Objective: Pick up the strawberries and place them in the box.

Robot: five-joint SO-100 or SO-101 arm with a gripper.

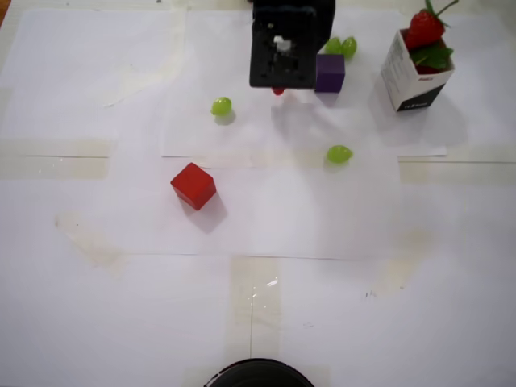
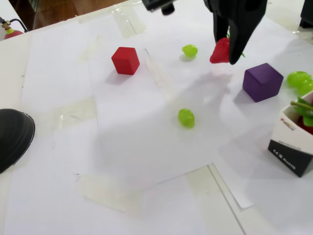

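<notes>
In the fixed view, reading left to right, the red cube (image 2: 125, 60) lay on the paper. The gripper (image 2: 228, 45) hung above the sheet, jaws closed on a strawberry (image 2: 220, 51) lifted clear of it. The purple cube (image 2: 262, 82) sat near, and the box (image 2: 293, 143) stood at the far right.

Judgement: the carry should rise enough to clear the purple cube, centre over the box mouth, then release low, since the box was already crowded.

Count, overhead view: one red cube, one purple cube, four grapes (image 1: 222, 106), one box (image 1: 410, 76), three strawberries, two of them in the box (image 1: 424, 28).
</notes>
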